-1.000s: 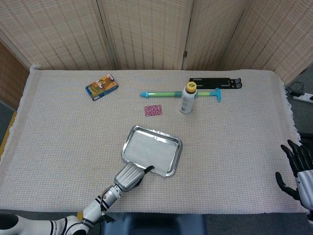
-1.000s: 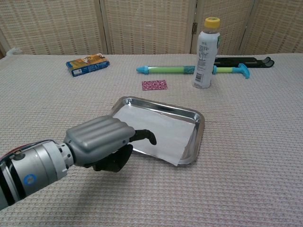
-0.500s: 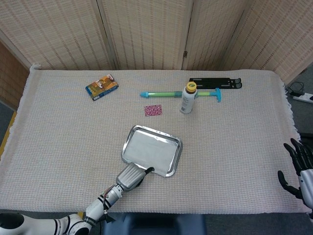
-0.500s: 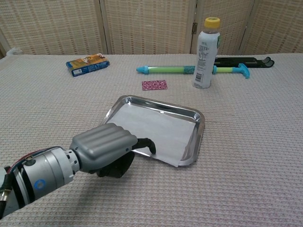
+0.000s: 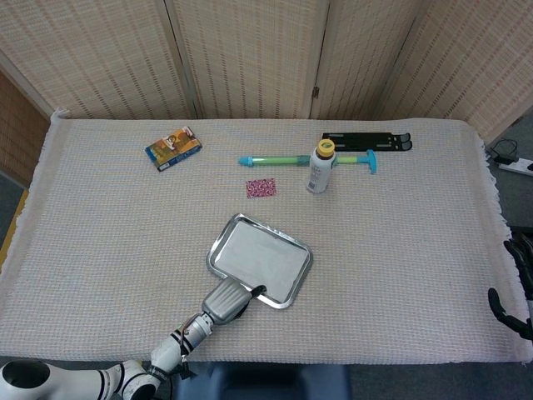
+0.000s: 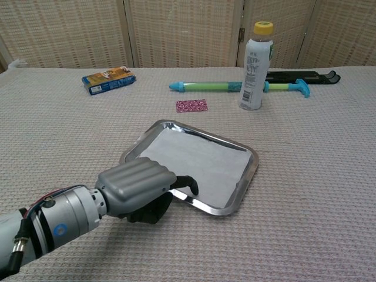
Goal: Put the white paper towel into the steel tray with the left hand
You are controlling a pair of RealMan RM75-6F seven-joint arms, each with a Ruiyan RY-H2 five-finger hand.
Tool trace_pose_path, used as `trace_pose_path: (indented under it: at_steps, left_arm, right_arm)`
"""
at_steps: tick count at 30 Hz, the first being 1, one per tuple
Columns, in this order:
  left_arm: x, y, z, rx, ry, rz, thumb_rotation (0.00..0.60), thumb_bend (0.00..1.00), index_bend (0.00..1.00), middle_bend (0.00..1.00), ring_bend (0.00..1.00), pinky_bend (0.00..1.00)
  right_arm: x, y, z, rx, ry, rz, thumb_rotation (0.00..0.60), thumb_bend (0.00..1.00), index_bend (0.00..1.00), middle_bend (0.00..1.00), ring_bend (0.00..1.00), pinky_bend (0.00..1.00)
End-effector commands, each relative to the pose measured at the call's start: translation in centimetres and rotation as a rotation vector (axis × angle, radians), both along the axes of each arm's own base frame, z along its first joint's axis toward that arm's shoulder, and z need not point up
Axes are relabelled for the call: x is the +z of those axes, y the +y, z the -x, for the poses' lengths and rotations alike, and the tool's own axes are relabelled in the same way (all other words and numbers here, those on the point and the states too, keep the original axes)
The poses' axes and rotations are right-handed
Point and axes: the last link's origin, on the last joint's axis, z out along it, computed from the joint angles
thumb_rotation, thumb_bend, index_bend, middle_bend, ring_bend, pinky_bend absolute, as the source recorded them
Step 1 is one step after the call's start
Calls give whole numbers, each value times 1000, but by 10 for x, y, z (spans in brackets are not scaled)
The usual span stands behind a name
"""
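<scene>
- We see the white paper towel [image 6: 197, 161] lying flat inside the steel tray [image 6: 249, 174], near the tabletop's front edge.
- Our left hand [image 6: 141, 188] rests at the tray's near rim, fingers curled, one dark fingertip on the towel's front edge.
- Our right hand [image 5: 515, 292] shows only partly at the tabletop's right edge; its state we cannot tell.
- We judge the towel was already in the tray; our left hand is shifting the tray by its rim.
</scene>
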Motion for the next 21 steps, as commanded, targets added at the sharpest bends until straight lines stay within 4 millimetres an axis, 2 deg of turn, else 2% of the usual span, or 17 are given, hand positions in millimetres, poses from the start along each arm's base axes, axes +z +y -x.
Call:
trace_pose_path:
  at_steps: [1, 8, 14, 18, 20, 21]
  left_arm:
    - [-2, 0, -1, -4, 0, 2, 600, 981, 279, 1000, 1000, 1000]
    - [1, 3, -7, -21, -34, -19, 600, 982, 272, 1000, 1000, 1000]
    - [20, 4, -13, -52, -85, -80, 600, 981, 233, 1000, 1000, 1000]
    - [51, 3, -8, -61, -139, -160, 600, 963, 191, 1000, 1000, 1000]
    - [70, 1, -1, -53, -173, -202, 600, 878, 171, 1000, 998, 1000]
    - [80, -1, 3, -48, -191, -224, 600, 784, 166, 1000, 978, 1000]
  right_arm:
    - [1, 1, 0, 2, -3, 4, 600, 508, 0, 0, 0, 0]
    - [3, 1, 0, 0, -3, 4, 600, 508, 0, 0, 0, 0]
    - [1, 1, -1, 7, 1, 4, 600, 508, 0, 0, 0, 0]
    - [-1, 2, -3, 14, 6, -3, 600, 508, 0, 0, 0, 0]
    - [-3, 2, -3, 17, 11, -12, 600, 508, 0, 0, 0, 0]
    - [-4, 2, -3, 18, 14, -17, 600, 508, 0, 0, 0, 0]
